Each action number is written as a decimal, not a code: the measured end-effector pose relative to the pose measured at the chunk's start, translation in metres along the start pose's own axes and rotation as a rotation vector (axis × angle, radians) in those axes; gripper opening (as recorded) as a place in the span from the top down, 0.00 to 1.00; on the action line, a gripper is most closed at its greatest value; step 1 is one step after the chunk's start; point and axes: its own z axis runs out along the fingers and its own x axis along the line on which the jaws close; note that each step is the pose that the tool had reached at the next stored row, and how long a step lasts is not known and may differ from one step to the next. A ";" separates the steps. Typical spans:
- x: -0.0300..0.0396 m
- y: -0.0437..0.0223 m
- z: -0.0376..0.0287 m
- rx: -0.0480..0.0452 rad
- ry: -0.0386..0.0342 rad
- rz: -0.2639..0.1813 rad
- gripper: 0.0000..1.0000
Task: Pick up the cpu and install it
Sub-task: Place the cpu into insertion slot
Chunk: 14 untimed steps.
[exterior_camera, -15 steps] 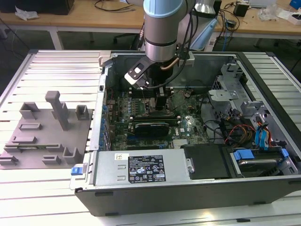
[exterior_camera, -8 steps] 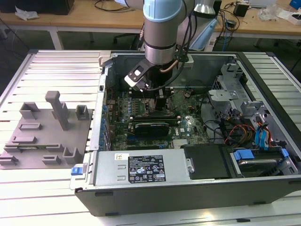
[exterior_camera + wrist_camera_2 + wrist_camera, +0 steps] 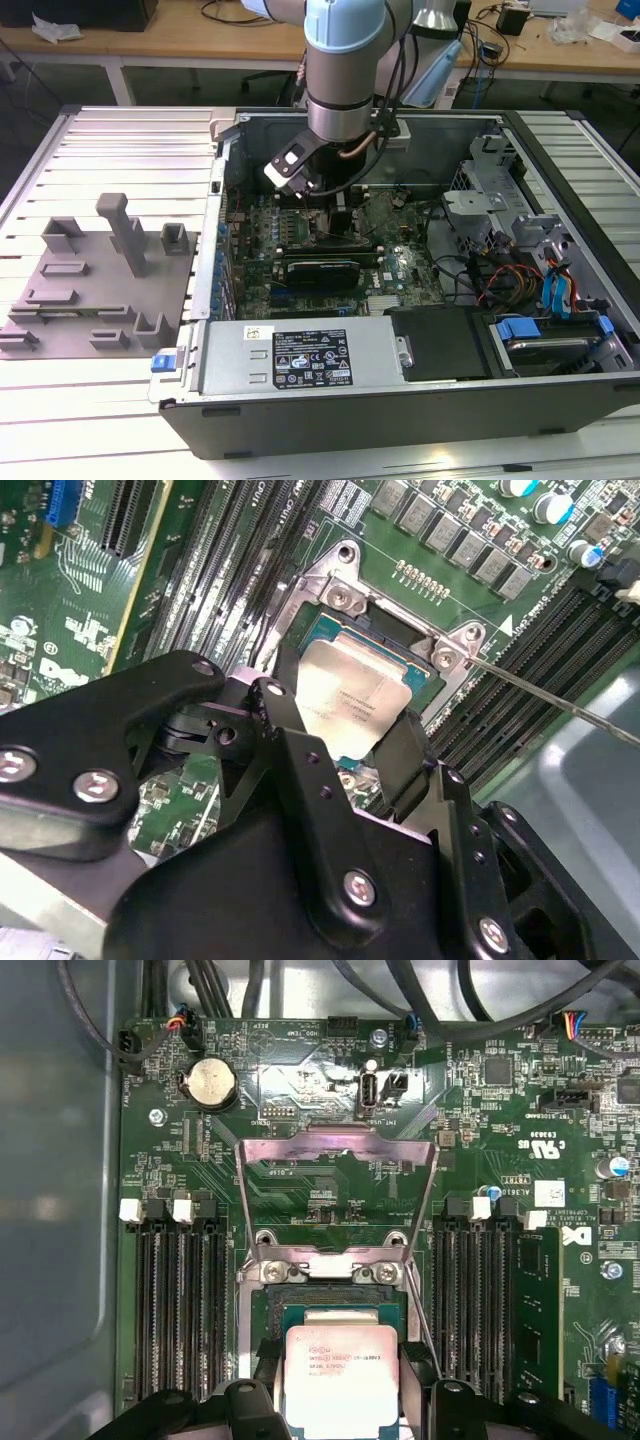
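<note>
Upper middle of the exterior view: a pale blue and silver robot arm [image 3: 345, 60] reaches straight down into an open dark grey metal computer case [image 3: 400, 400], which lies on a ribbed aluminium table [image 3: 120, 140]. The arm's wrist hangs over the green motherboard [image 3: 262, 225], just beyond a long black expansion card [image 3: 322, 270]. At the exterior view's left, well apart from the case, a flat grey holder plate [image 3: 90, 290] with raised blocks and one upright post rests on the table. Both wrist views look past the black two-fingered gripper [image 3: 345, 715] at the board. Its fingers [image 3: 268, 1365] are closed against two opposite edges of a small, flat, square, silver-topped cpu [image 3: 343, 1385], pinching it between them. The cpu sits squarely over the dark square metal socket frame [image 3: 330, 1272], and a rim of the socket shows around the chip's edges. It seems to be resting in the socket, though whether it is fully seated or held just above cannot be told. Beyond the socket, the hinged silver load plate [image 3: 335, 1143] stands swung open. Rows of long black memory slots [image 3: 175, 1300] flank the socket on both sides. A round silver coin battery [image 3: 211, 1082] sits on the board near the load plate. In the second wrist view a thin metal lever [image 3: 560, 702] angles away from the socket's corner.
</note>
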 end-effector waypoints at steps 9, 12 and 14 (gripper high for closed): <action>0.0026 0.0004 0.0043 -0.0001 0.0045 0.000 0.45; 0.0031 0.0004 0.0052 -0.0001 0.0046 0.000 0.45; 0.0031 0.0005 0.0058 0.0002 0.0043 0.000 0.45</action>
